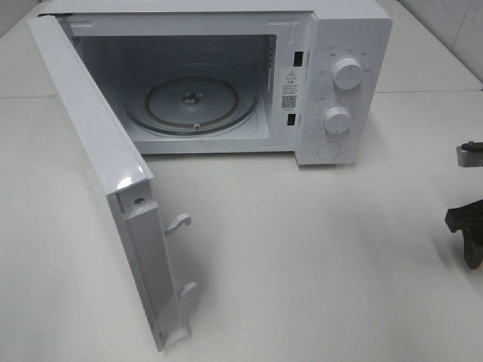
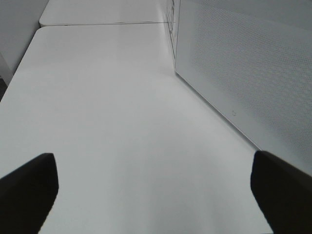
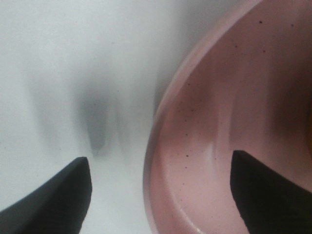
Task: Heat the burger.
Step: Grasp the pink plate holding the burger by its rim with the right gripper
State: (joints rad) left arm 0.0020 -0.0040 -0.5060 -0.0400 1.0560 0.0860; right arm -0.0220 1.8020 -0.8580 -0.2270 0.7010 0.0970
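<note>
Burger just visible on the plate at the right wrist view's right edge. Right tool (image 3: 160, 158) open, straddling rim of pink plate (image 3: 204, 122), one finger inside. Left tool (image 2: 153, 161) wide open, empty. Likely soft, light, squashable: lift by stiff rim, level.

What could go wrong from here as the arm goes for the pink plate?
The right gripper straddles the rim of the pink plate with open jaws; a shallow pinch could let it tilt or slip. Swinging in from the right, the plate might clip the knob panel beside the open microwave cavity.
</note>
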